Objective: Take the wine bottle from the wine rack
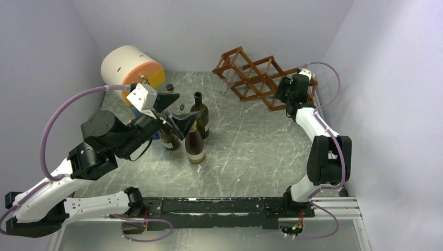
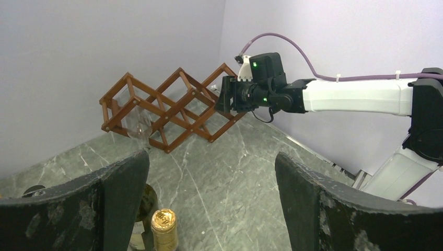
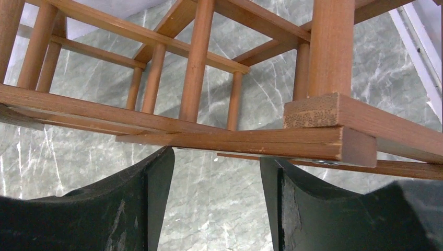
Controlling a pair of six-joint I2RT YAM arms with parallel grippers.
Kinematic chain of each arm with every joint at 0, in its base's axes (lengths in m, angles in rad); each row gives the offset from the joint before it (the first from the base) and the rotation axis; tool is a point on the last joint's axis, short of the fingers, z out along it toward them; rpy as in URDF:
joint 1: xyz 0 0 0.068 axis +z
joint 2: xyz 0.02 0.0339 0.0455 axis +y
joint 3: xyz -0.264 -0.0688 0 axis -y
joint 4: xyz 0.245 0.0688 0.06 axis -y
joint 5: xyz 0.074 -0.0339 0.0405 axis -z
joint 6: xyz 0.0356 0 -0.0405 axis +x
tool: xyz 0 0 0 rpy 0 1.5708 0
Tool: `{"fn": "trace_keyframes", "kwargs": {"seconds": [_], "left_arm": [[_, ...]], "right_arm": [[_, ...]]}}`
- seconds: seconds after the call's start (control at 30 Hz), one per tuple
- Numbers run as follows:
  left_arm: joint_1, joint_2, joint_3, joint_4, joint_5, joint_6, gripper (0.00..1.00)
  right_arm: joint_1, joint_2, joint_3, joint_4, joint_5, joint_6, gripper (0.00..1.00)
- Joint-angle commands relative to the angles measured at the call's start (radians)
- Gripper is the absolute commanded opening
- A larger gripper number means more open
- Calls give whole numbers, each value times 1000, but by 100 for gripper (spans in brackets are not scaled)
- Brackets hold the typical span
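Wine bottles (image 1: 195,144) stand upright on the table (image 1: 251,151), a clear glass one lies in the wine rack (image 1: 256,78). Left claw (image 2: 211,162) hovers apart above them; right claw (image 3: 217,159), also apart, sits at the rack's end, probably to steady it.

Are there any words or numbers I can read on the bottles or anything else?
No text is readable anywhere.
Front wine bottle: pale label, too small and blurred to read.
Dark bottle behind it: no label text can be made out.
White-and-orange cylinder: tiny dark marks, no letters made out.
Wine rack: bare wood, no writing.
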Motion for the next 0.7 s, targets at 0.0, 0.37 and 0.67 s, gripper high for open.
{"fn": "trace_keyframes", "kwargs": {"seconds": [0.0, 0.37, 0.67], "left_arm": [[0, -21, -20, 8, 17, -11, 93], [0, -15, -29, 10, 30, 1, 93], [0, -38, -29, -16, 28, 1, 93]], "right_arm": [[-4, -27, 20, -4, -39, -4, 65], [306, -118, -84, 113, -45, 375, 100], [416, 163, 97, 188, 14, 564, 99]]}}
